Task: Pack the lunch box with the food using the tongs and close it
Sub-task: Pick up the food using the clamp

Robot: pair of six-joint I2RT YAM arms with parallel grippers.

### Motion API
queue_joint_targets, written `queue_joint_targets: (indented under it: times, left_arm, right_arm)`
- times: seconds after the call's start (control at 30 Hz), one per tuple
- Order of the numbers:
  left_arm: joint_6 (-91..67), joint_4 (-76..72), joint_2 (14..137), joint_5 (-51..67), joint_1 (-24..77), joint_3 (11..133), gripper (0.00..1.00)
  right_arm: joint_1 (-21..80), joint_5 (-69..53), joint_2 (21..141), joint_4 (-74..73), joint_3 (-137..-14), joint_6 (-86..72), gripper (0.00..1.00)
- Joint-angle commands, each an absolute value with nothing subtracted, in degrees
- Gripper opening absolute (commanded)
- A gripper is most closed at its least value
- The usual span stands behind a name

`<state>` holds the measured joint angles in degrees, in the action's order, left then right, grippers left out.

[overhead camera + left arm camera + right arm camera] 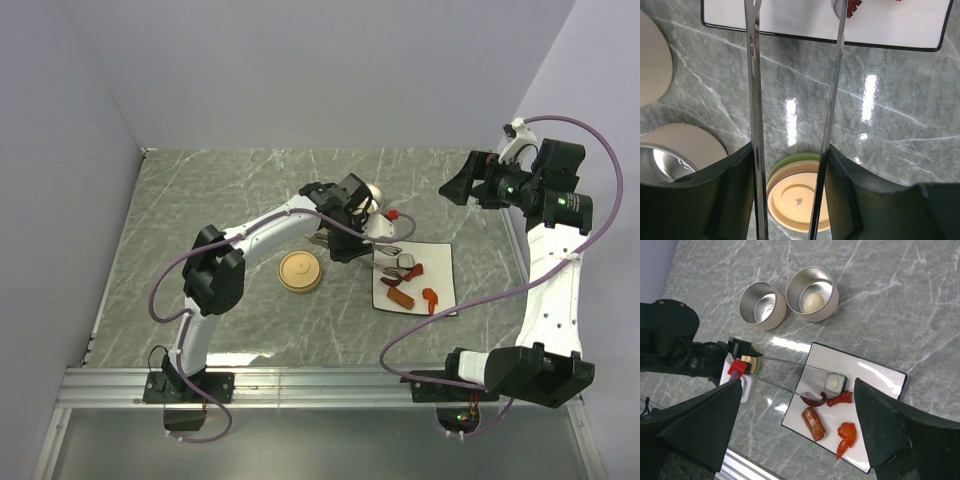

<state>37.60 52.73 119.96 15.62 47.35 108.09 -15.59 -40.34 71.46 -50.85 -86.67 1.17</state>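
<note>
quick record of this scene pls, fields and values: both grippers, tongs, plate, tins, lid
left gripper: shut on the tongs
tongs tips: over the plate, at a dark red curved bit
right gripper: open, raised to the side, holding nothing
also on plate: sausage, white-and-dark piece, red curved bits
tins: two, uncovered; egg in one, nothing seen in the other
lid: flat on the table, beside the plate

The left arm [270, 225] and its tongs [755, 100] reach across the left edge of the plate [875, 375], barring that side. The tins [762, 305] crowd the far side, the lid [300, 271] the left. From the right the plate lies open; the worktop [200, 200] far left is bare.
</note>
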Motion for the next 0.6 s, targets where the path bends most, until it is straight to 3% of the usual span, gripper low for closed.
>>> queue_joint_targets:
  times: [0.0, 0.57]
  left_arm:
    - [39.38, 51.42, 120.06, 14.15, 47.90, 109.16, 0.56]
    - [37.79, 49.13, 122.08, 13.88, 48.16, 113.02, 0.55]
  right_arm:
    - [-15.91, -42.36, 71.28, -50.62, -87.80, 1.84, 1.00]
    - [-16.00, -42.98, 71.46, -50.45, -87.28, 1.93, 1.00]
